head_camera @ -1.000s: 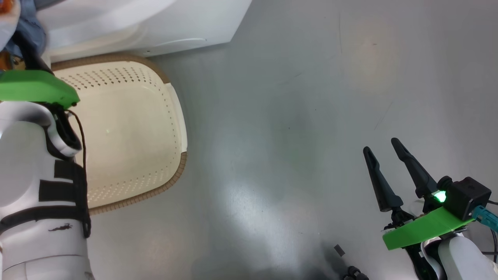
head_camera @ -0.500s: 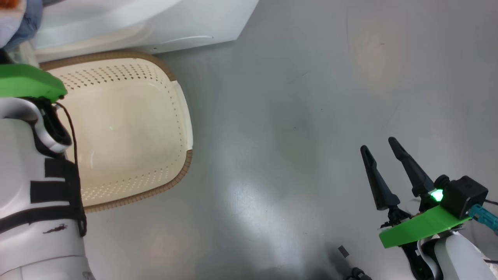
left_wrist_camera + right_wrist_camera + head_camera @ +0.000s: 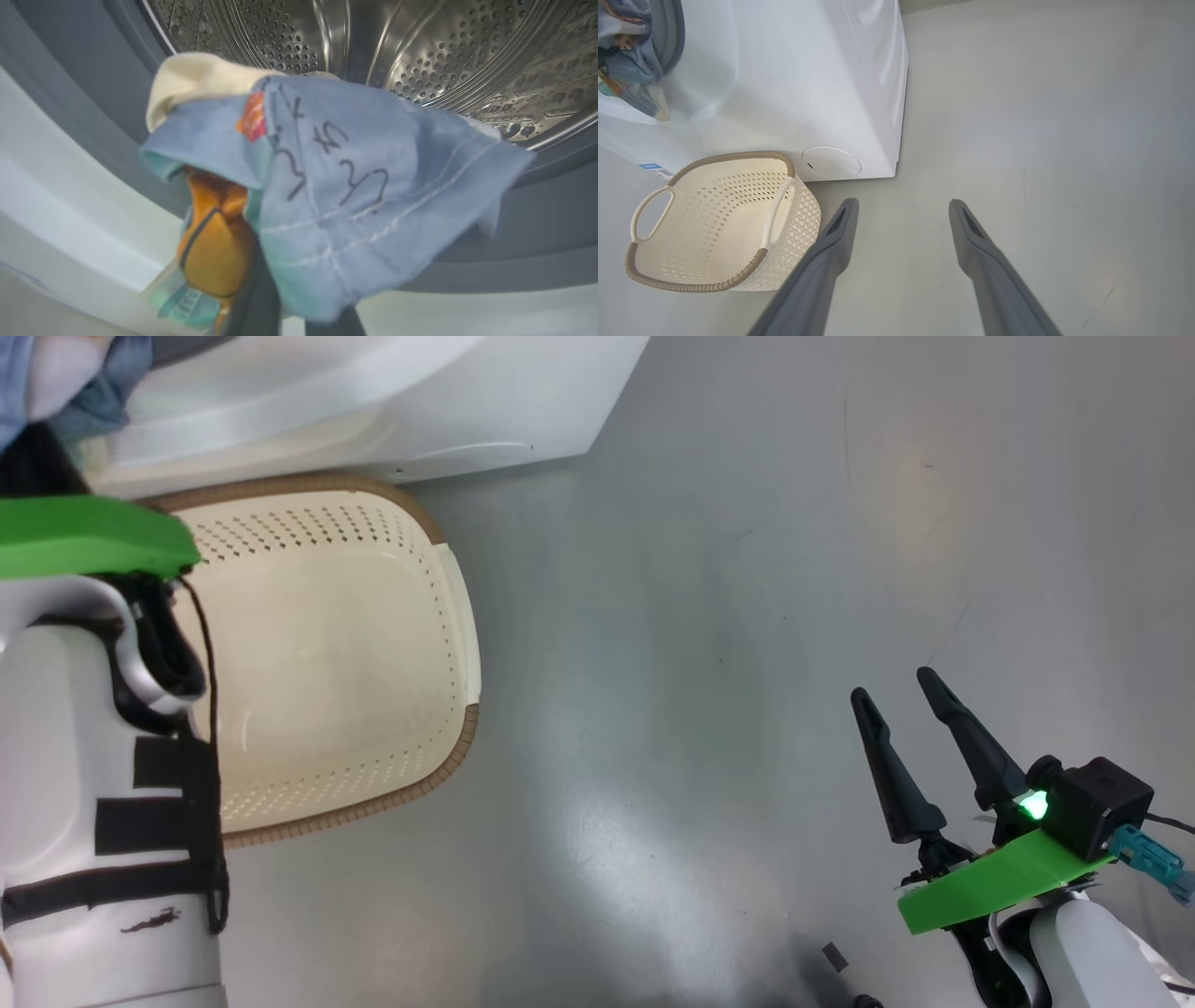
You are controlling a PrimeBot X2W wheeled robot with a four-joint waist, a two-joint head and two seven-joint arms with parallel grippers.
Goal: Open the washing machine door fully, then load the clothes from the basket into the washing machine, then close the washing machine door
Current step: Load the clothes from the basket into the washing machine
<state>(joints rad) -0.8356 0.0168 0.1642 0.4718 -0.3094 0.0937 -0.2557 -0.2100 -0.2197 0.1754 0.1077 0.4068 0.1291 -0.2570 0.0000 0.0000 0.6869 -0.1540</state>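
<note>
The clothes (image 3: pixel 327 186), light blue with orange prints and cream cloth, hang bunched before the steel drum (image 3: pixel 420 46) of the washing machine (image 3: pixel 808 93). My left gripper (image 3: pixel 294 312) is shut on the clothes, which cover its fingers. In the head view the clothes (image 3: pixel 75 373) sit at the top left, past my left wrist's green mount (image 3: pixel 93 537). The cream basket (image 3: pixel 448 775) stands on the floor against the machine's front with nothing in it. My right gripper (image 3: pixel 891 685) hangs open over bare floor, far right of the basket (image 3: pixel 733 156). The washing machine door is out of view.
Grey rubber seal (image 3: pixel 84 93) rings the drum mouth. A round white service flap (image 3: pixel 831 162) sits low on the machine's front, beside the basket. Smooth grey floor (image 3: pixel 700 616) stretches to the right of the machine and the basket.
My left gripper has gone from open to shut at the drum mouth. The head camera has shifted a little, so the basket and machine sit slightly further right. The right gripper stays open.
</note>
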